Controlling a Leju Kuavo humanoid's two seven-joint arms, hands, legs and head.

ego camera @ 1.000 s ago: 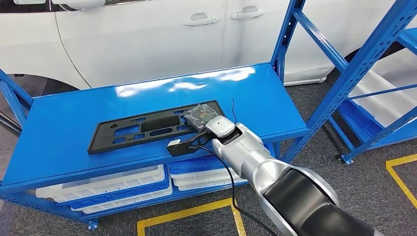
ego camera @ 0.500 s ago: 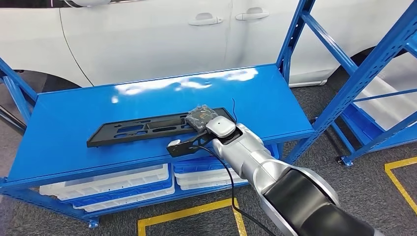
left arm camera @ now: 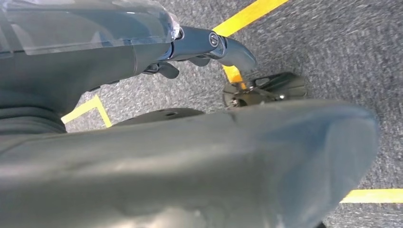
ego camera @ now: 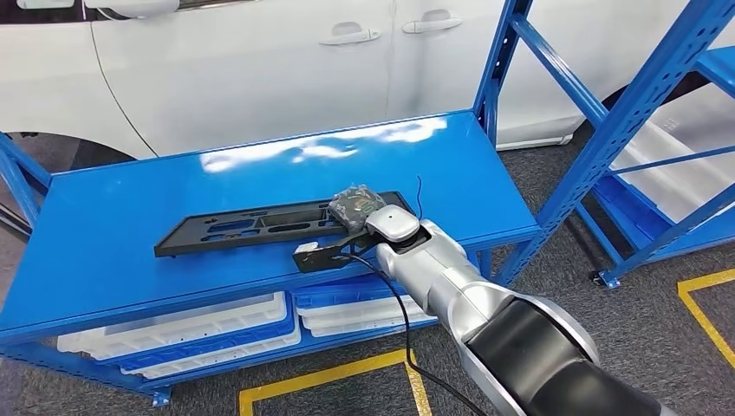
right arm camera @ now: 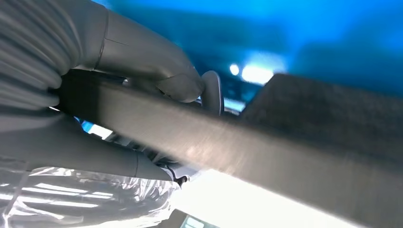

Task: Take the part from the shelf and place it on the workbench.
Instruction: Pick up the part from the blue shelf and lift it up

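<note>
1. The robot's right hand [ego camera: 357, 208], wrapped in crinkled clear plastic, is grasping the long flat black plastic part with cut-out slots [ego camera: 260, 227] at its right end; in the right wrist view the thick grey thumb [right arm camera: 157, 61] is pressing down on one face of the dark bar [right arm camera: 228, 142] while the other fingers are curling under it
2. The part is sitting over the glossy blue metal table [ego camera: 113, 234], near its front edge; whether its underside is already touching the surface is not clear from the head view
3. The part's long axis is running along the table's length, stretching away from the right hand toward the robot's left, so the hand is holding one end and the free end is lying well out to the left
4. The left hand [left arm camera: 209, 45] is hanging low over grey carpet with yellow floor tape [left arm camera: 240, 14], holding nothing; how its fingers lie cannot be told
5. The right arm is therefore the nearer one, and the picking up appears just begun: what remains, by judgement, is lifting the part
6. A white car [ego camera: 260, 61] is standing behind the table, and white trays [ego camera: 182, 325] are lying on the shelf beneath it
</note>
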